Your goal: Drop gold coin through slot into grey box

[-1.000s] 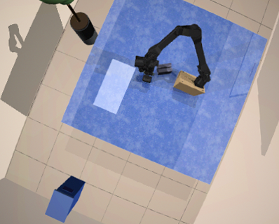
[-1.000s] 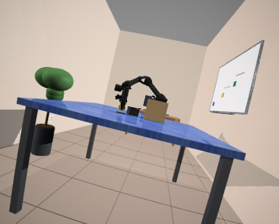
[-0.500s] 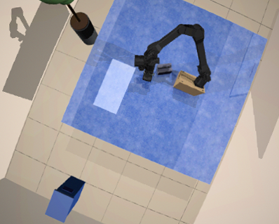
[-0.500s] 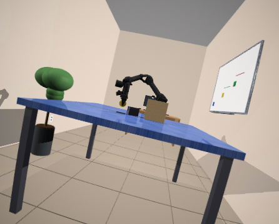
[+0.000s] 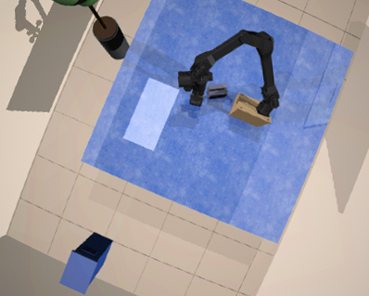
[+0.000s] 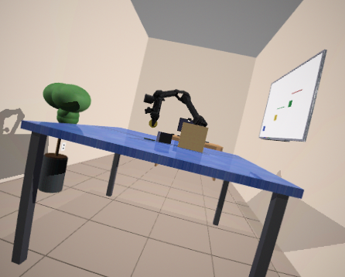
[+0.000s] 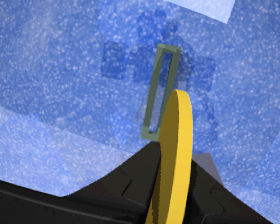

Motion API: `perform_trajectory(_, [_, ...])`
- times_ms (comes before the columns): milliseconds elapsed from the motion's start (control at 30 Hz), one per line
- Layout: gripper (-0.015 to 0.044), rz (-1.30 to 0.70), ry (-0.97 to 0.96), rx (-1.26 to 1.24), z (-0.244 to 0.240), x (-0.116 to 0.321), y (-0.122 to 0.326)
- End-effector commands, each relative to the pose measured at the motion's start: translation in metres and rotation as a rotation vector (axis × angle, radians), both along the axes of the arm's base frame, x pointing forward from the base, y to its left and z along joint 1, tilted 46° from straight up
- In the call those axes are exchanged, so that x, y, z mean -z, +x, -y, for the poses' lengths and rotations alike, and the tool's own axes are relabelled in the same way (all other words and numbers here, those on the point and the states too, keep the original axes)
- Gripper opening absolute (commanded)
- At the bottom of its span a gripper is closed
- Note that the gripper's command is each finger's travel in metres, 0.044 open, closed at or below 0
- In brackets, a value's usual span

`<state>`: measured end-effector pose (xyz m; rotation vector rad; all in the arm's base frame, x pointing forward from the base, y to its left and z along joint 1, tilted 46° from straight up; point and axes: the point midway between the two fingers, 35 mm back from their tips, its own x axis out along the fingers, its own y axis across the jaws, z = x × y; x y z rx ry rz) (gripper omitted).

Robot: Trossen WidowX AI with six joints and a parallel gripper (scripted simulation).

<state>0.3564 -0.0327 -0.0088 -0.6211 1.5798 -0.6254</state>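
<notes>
The gold coin (image 7: 170,166) is clamped edge-up between the jaws of the gripper (image 7: 169,222), hanging clear above the blue table (image 6: 116,141); in the wrist view the dark-green holder (image 7: 160,91) lies below and beyond it, an empty narrow frame on the table. The coin looks rigid, light and smooth — a hard disc that could pivot or slide between flat pads if nudged, so the two broad faces are the right place to grip, low enough that a good part of the rim stays free to enter the slot. The wrist view shows the pinch and the coin's near-upright attitude, a slight lean included. The exterior view shows the coin (image 6: 153,123) as a small yellow spot held well above the table, with the grey box (image 6: 165,138) sitting near, to its right, just beside a tan cardboard carton (image 6: 192,137). The top view places the gripper (image 5: 196,98) just beside the grey box (image 5: 216,91), though the slot is too small to make out there.
</notes>
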Motion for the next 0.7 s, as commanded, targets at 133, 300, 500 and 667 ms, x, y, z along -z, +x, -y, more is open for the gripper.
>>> perform_trajectory(133, [0.0,-0.128,0.021,-0.128,-0.002,-0.003,-0.002])
perform_trajectory(300, [0.0,-0.245,0.036,-0.245,-0.002,-0.003,-0.004])
perform_trajectory(500, [0.0,-0.261,0.038,-0.261,-0.001,-0.004,-0.006])
perform_trajectory(667, [0.0,-0.262,0.038,-0.261,0.002,-0.011,-0.016])
